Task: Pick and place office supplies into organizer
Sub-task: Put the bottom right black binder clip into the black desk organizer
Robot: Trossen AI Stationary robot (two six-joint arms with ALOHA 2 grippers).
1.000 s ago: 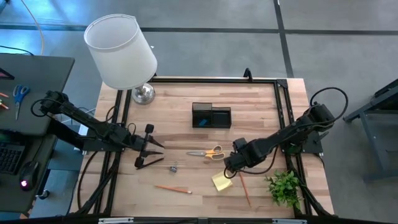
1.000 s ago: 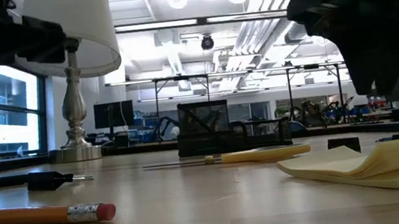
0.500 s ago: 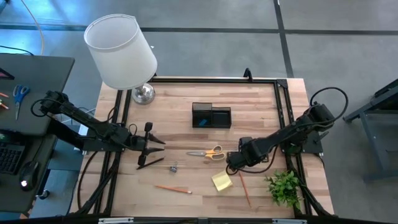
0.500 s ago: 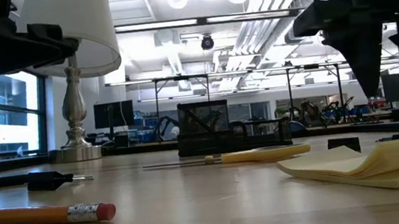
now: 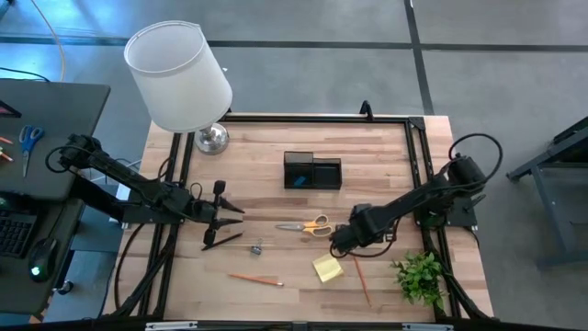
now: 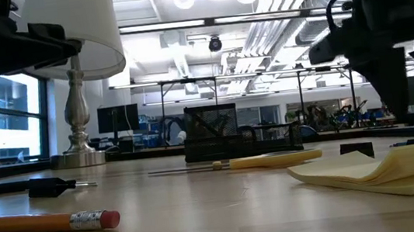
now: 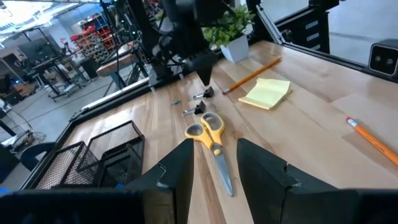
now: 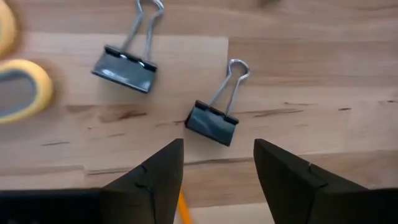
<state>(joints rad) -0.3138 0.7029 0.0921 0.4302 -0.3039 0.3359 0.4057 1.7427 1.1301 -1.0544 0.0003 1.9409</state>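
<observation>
the right pincer is held released just above a binder clip beside the yellow-handled scissors; lowering and clenching is called for next.

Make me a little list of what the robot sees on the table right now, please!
Right gripper: jaws open, just above a small black binder clip
Second black binder clip: lying nearby
Yellow-handled scissors: flat on the table
Yellow sticky-note pad: flat, by the right gripper
Black mesh organizer: a small blue item visible inside
Left gripper: waiting, jaws apart, holding nothing
</observation>
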